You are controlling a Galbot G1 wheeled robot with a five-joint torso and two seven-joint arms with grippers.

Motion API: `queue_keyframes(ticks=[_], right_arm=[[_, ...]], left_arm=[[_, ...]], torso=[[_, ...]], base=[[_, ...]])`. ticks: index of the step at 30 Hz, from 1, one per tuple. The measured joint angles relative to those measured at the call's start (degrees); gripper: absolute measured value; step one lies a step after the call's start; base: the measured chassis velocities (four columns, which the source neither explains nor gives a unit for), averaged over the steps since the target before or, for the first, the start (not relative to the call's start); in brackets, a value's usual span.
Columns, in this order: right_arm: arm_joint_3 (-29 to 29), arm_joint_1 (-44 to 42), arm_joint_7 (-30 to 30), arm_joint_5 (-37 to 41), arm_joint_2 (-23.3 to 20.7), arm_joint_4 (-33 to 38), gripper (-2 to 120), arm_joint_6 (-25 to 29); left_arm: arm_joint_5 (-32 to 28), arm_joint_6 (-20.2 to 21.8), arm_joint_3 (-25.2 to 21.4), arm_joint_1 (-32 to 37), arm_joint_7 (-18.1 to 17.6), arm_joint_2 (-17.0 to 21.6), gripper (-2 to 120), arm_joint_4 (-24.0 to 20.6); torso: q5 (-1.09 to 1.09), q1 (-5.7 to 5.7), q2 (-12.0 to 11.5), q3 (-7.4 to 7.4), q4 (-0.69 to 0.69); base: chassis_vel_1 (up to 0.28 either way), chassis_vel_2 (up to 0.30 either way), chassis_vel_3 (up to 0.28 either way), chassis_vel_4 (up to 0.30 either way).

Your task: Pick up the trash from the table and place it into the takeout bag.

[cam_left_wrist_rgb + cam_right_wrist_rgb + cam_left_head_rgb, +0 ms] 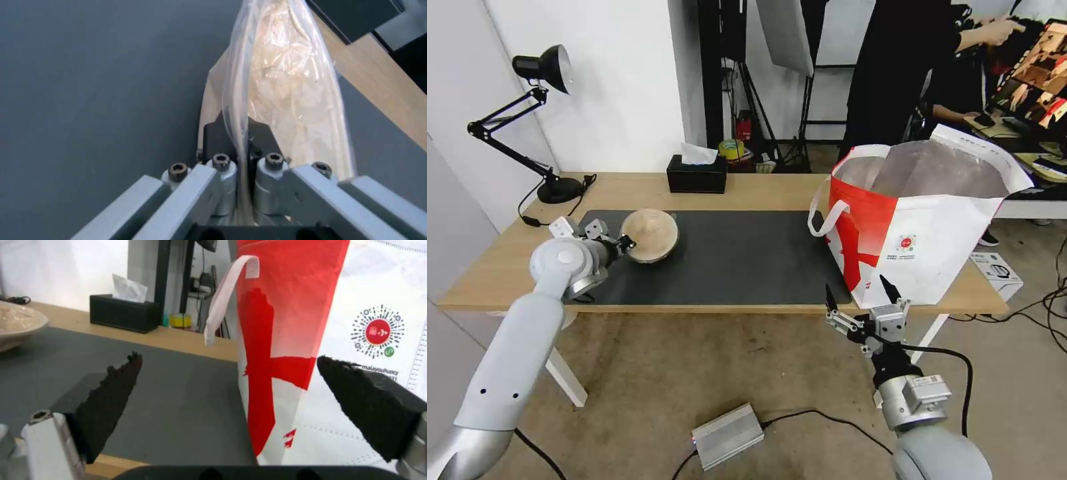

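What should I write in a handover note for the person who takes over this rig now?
Left gripper: shut on the rim of the beige pulp bowl, which has clear film over its top and sits on the dark mat.
Right gripper: open, empty, at the table front edge before the takeout bag.
Bag stands open at the table's right end.
Left: carry this bowl into the bag. Bag contents cannot be seen.

A black desk lamp stands at the far left corner, a black tissue box sits further along (white tissue poking up), and a silver box lies on the floor
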Motion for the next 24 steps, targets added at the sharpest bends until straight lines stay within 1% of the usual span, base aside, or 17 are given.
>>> queue_keyframes(ticks=[1,4,5,6,9,10,14,15,19,20,24], right_arm=[[0.0,0.0,0.0,0.0,0.0,0.0,100,0.0],[0.1,-0.1,0.0,0.0,-0.1,0.2,100,0.0],[0.1,-0.1,0.0,0.0,-0.1,0.2,100,0.0],[0.1,-0.2,0.0,0.0,-0.2,0.3,100,0.0],[0.1,-0.4,0.0,0.0,-0.4,0.6,100,0.0],[0.1,-0.4,0.0,0.0,-0.4,0.6,100,0.0],[0.0,-0.7,0.0,-0.1,-0.5,0.8,100,0.0],[0.0,-0.7,0.0,-0.1,-0.5,0.8,100,0.0],[-0.3,-0.8,0.0,-0.1,-0.4,1.1,100,0.0],[-0.3,-0.8,0.0,-0.1,-0.4,1.1,100,0.0],[-0.7,-0.7,0.0,-0.2,-0.1,1.6,100,0.1]], left_arm=[[0.0,0.0,0.0,0.0,0.0,0.0,0,0.0],[-0.4,-0.3,-0.6,1.3,-0.6,0.7,0,-3.6],[-0.4,-0.3,-0.6,1.3,-0.6,0.7,0,-3.6],[-1.1,-0.6,-0.9,1.7,-1.0,1.1,0,-5.1],[-4.9,-1.6,-2.2,2.9,-3.1,2.4,0,-10.1],[-4.9,-1.6,-2.2,2.9,-3.1,2.4,0,-10.1],[-10.0,-2.4,-3.4,3.1,-5.3,4.6,0,-15.7],[-10.0,-2.4,-3.4,3.1,-5.3,4.6,0,-15.7],[-15.3,-3.5,-3.3,1.2,-7.7,6.1,0,-19.5],[-15.3,-3.5,-3.3,1.2,-7.7,6.1,0,-19.5],[-19.4,-4.6,-1.0,-2.8,-9.4,7.3,0,-22.0]], torso=[[0.0,0.0,0.0,0.0,0.0],[0.0,0.0,0.0,0.0,0.0],[0.0,0.0,0.0,0.0,0.0],[0.0,0.0,0.0,0.0,0.0],[0.0,0.0,0.0,0.0,0.0],[0.0,0.0,0.0,0.0,0.0],[0.01,-0.01,0.0,-0.01,0.0],[0.01,-0.01,0.0,-0.01,0.0],[0.01,0.0,0.0,-0.01,0.0],[0.01,0.0,0.0,-0.01,0.0],[0.01,0.0,0.0,0.0,0.0]], base=[[0.0,0.0,0.0,0.0],[0.0,0.0,0.0,0.0],[0.0,0.0,0.0,0.0],[0.0,0.0,0.0,0.0],[0.0,0.0,0.0,0.0],[0.0,0.0,0.0,0.0],[0.0,0.0,0.0,0.0],[0.0,0.0,0.0,0.0],[0.0,0.0,0.0,0.0],[0.0,0.0,0.0,0.0],[0.0,0.0,0.0,0.0]])
